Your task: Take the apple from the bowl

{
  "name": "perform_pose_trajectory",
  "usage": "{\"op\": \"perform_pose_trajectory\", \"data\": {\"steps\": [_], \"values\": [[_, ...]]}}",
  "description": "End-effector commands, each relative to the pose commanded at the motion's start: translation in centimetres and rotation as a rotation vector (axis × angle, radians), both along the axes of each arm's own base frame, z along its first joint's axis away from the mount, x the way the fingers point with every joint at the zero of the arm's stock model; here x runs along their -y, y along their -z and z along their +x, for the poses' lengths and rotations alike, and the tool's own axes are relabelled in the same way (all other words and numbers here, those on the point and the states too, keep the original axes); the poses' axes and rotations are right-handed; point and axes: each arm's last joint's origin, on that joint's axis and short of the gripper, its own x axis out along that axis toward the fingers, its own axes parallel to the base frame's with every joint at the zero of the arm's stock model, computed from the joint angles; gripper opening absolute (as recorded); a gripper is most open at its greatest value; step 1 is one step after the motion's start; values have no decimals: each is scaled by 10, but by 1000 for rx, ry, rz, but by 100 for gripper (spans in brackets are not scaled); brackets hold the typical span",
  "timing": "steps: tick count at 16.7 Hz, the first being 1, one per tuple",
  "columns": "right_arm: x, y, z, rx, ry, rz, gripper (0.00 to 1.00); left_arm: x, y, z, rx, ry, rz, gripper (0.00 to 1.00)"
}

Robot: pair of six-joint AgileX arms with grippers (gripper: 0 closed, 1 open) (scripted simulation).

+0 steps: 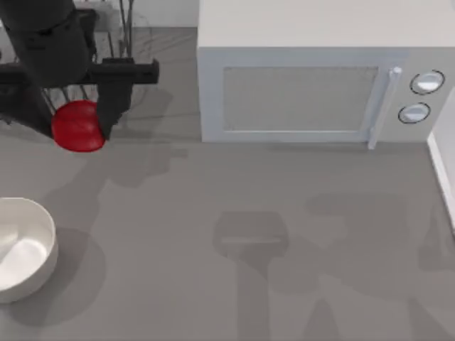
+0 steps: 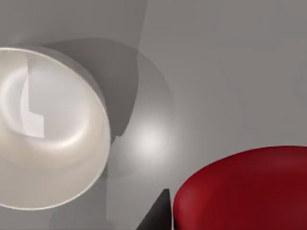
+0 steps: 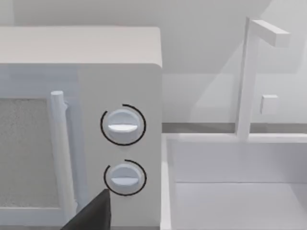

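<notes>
Left gripper (image 1: 91,122): upper left of the top view, lifted above the table, fingers clamped on the apple

Apple (image 1: 77,126): held in that grip at the upper left of the top view, well apart from the bowl and out of it; in the left wrist view it bulges at the lower right (image 2: 244,191), with one dark finger (image 2: 160,213) edging it

Bowl (image 1: 44,222): white, at the lower left edge of the top view, partly cut by the frame; in the left wrist view (image 2: 98,143) its inside looks bare

Table (image 1: 234,241): grey, open across the middle and right of the top view

Microwave (image 1: 298,92): upper centre and right of the top view, door closed, two dials (image 3: 123,125) seen from the right wrist view

Right gripper (image 3: 93,215): a dark tip at the lower edge of the right wrist view, facing the microwave's dials; I cannot tell how its fingers stand

Stage: I judge the taking done, with only a set-down left

Risk: the apple is round and glossy, so a loose or off-centre pinch could let it slip, drop and roll across the table

Risk: swinging right too low could clip the microwave
</notes>
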Motion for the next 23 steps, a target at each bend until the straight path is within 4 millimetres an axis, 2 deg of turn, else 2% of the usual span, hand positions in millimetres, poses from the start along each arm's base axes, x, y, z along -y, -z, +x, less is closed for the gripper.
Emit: {"op": "perform_pose_trajectory", "data": {"steps": [2, 4, 7, 13, 16, 21, 23], "values": [[0, 0, 0, 0, 0, 0, 100, 48, 19, -9, -8, -5, 6, 0], [0, 0, 0, 0, 0, 0, 100, 84, 36, -20, -11, -7, 11, 0], [0, 0, 0, 0, 0, 0, 100, 109, 50, -32, -9, -8, 12, 0], [0, 0, 0, 0, 0, 0, 100, 110, 54, -32, -9, -9, 11, 0], [0, 0, 0, 0, 0, 0, 100, 112, 81, -29, -12, -9, 14, 0], [0, 0, 0, 0, 0, 0, 100, 113, 144, -30, -2, -9, 6, 0], [0, 0, 0, 0, 0, 0, 100, 111, 158, -32, -8, -9, 11, 0]]}}
